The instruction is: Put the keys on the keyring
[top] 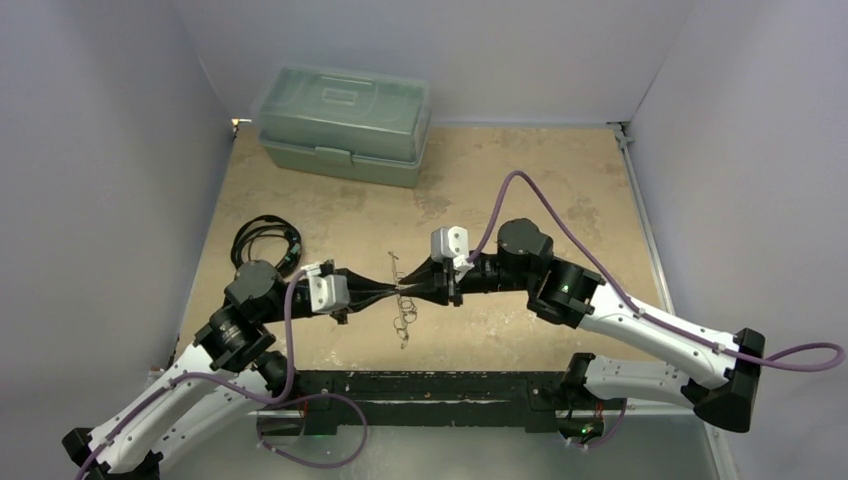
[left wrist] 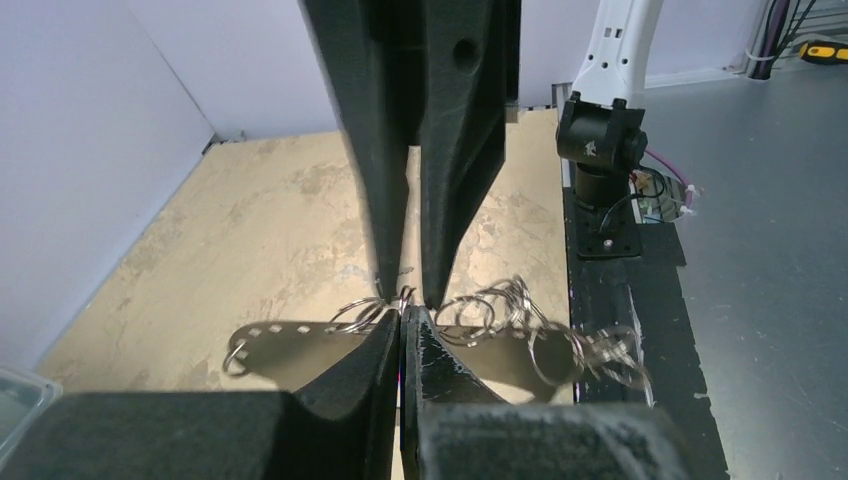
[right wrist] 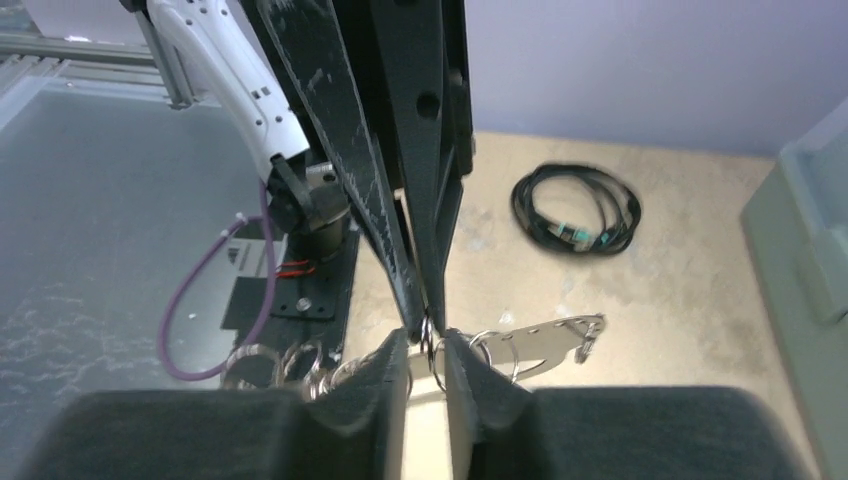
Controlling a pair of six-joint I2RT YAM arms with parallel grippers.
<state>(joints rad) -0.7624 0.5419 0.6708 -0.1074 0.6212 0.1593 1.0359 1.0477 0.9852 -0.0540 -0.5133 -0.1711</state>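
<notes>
At fingertip height just toward 6 o'clock of the middle of the table (top: 560, 200), the keyring (top: 402, 322), strung roughly along the 12-to-6 line in the top view. Reaching in from 9 o'clock, the left gripper (top: 396, 292); from 3 o'clock, the right gripper (top: 412, 289). Tips nearly nose to nose at the keyring's middle.

Left fingers (left wrist: 370, 375) pressed together with no gap, pinching a small ring right at their tips. In the left wrist view, pale flat loop with a row of holes stretching toward 9 o'clock of that pinch. Toward 3 o'clock of it, the cluster of small rings (left wrist: 500, 312), fanned out and partly blurred.

Right fingers (right wrist: 480, 385) slightly parted, with one thin ring standing edge-on in the narrow gap. Contact with either pad not discernible. In the right wrist view, flat loop at 3 o'clock of that gap, loose rings at 9 o'clock. Left tips at 12 o'clock of it, touching or just beside the same ring.

Elsewhere: black coiled cable (top: 265, 240) at 9 o'clock of the table, well apart from the keyring. Grey-green lidded box (top: 345, 125) at 11 o'clock, near the far wall.
</notes>
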